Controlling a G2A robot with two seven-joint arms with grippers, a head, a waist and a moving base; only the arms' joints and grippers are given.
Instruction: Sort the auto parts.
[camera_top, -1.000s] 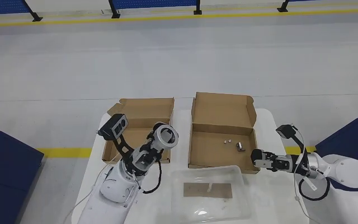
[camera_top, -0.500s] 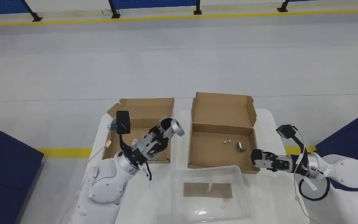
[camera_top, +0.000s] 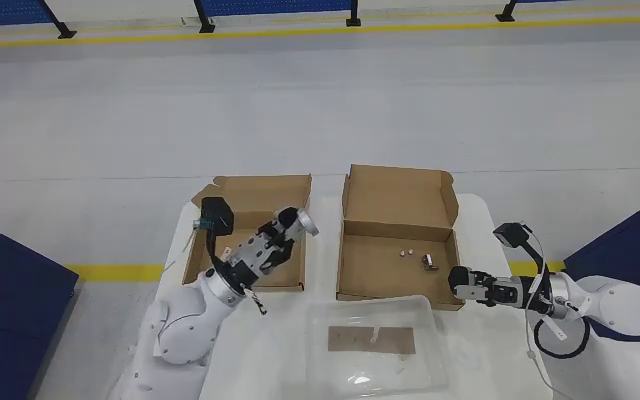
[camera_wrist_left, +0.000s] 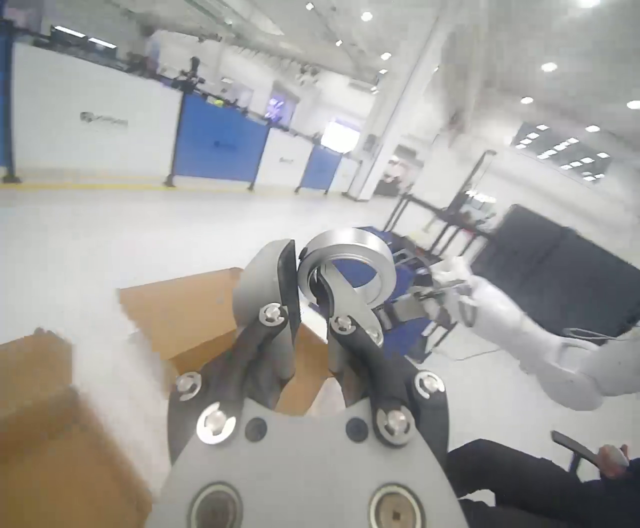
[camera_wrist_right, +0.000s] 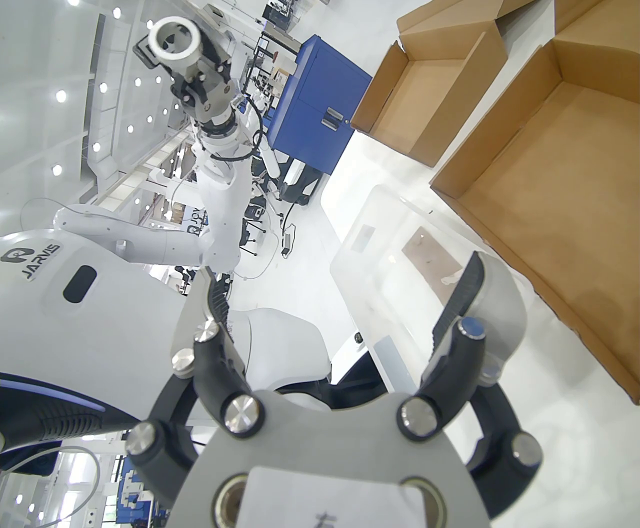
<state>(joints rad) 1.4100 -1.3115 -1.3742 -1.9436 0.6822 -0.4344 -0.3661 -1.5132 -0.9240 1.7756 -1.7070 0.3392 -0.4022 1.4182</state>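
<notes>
1. Metal ring (camera_top: 305, 224) is clamped in the left tool (camera_top: 291, 230), raised over the right edge of the left box (camera_top: 262, 190) at the bench's 10 o'clock. It is not yet dropped.
2. Right box (camera_top: 380, 278), at 1 o'clock, holds a few small parts (camera_top: 428, 262). The right tool (camera_top: 462, 280), fingers apart and empty, waits at 3 o'clock.
3. Clear tray (camera_top: 320, 325) at 6 o'clock shows little left, so the sorting seems well along.
4. White bench (camera_top: 475, 340). Beyond it are a pale floor (camera_top: 320, 100), a yellow line (camera_top: 300, 30) and blue barriers (camera_top: 270, 6).

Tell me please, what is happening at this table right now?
Auto parts are being sorted into boxes. The left gripper is shut on a metal ring and holds it up in the air by the left cardboard box. The right gripper is open and holds nothing, at the near right corner of the right cardboard box, which has a few small parts inside. A clear plastic bin sits in front of the boxes.
</notes>
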